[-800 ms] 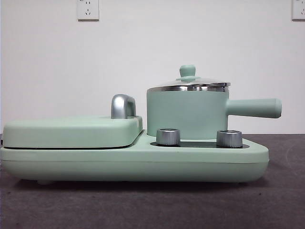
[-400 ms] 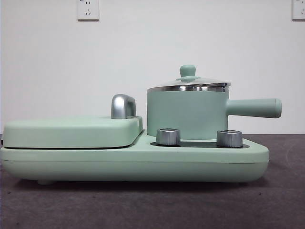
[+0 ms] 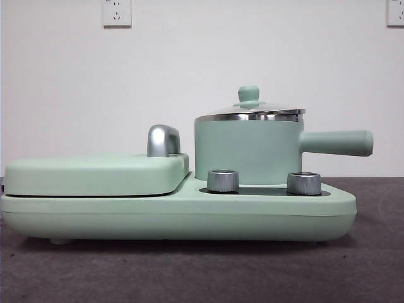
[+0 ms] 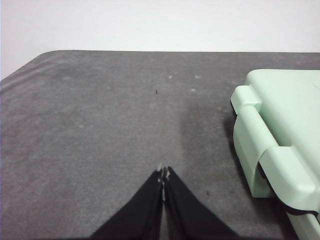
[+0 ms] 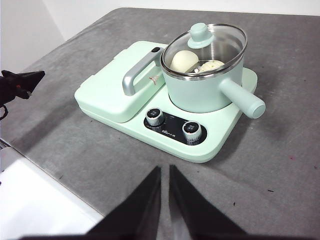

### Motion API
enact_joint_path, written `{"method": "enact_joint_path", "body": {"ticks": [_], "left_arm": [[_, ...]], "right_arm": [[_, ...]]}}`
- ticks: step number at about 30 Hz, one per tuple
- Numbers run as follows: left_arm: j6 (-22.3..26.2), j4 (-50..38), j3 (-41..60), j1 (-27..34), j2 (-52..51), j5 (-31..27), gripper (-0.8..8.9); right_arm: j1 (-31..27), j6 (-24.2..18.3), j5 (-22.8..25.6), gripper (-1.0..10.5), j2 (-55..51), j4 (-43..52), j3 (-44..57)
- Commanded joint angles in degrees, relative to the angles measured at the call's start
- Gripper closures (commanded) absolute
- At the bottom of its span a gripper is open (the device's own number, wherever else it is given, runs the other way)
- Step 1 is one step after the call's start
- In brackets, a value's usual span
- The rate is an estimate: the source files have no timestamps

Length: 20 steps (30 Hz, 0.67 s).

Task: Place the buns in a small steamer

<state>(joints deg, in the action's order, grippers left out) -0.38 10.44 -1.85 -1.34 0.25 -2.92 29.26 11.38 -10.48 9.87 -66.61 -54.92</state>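
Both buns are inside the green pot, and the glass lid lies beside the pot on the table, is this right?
Not quite. The right wrist view shows the glass lid sitting on the green pot, with both buns visible through it inside.

We see each pincer as two matte black jaws tapering to narrow tips: the left pincer (image 4: 163, 175) shows pale scuffed tips, the right pincer (image 5: 165, 170) plain ones.

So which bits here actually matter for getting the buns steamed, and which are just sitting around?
Part of the job:
- small steamer, glass lid on
- buns, already inside under the lid

Just there:
- flat lidded griddle plate
- two steel knobs
- wall sockets
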Motion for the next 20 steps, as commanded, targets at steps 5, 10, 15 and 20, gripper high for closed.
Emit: {"method": "enact_joint_path", "body": {"ticks": [5,10,15,20], "left_arm": [[0.81,0.24,1.11,0.11,-0.07,-0.28,8.07],[0.81,0.24,1.11,0.11,-0.07,-0.28,8.07],[0.81,0.24,1.11,0.11,-0.07,-0.28,8.07],[0.81,0.24,1.11,0.11,-0.07,-0.28,8.07]], "right_arm": [[-2.16,0.04,-0.07,9.2,-0.22,0.55,-0.59],[-7.58,0.02,0.07,9.2,-0.33,1.60,0.46],[-12.46,-2.29,3.91,9.2,-1.40,12.00,6.43],[-16.68,-8.35,7.93,9.2,-3.32,29.94,18.56]]}}
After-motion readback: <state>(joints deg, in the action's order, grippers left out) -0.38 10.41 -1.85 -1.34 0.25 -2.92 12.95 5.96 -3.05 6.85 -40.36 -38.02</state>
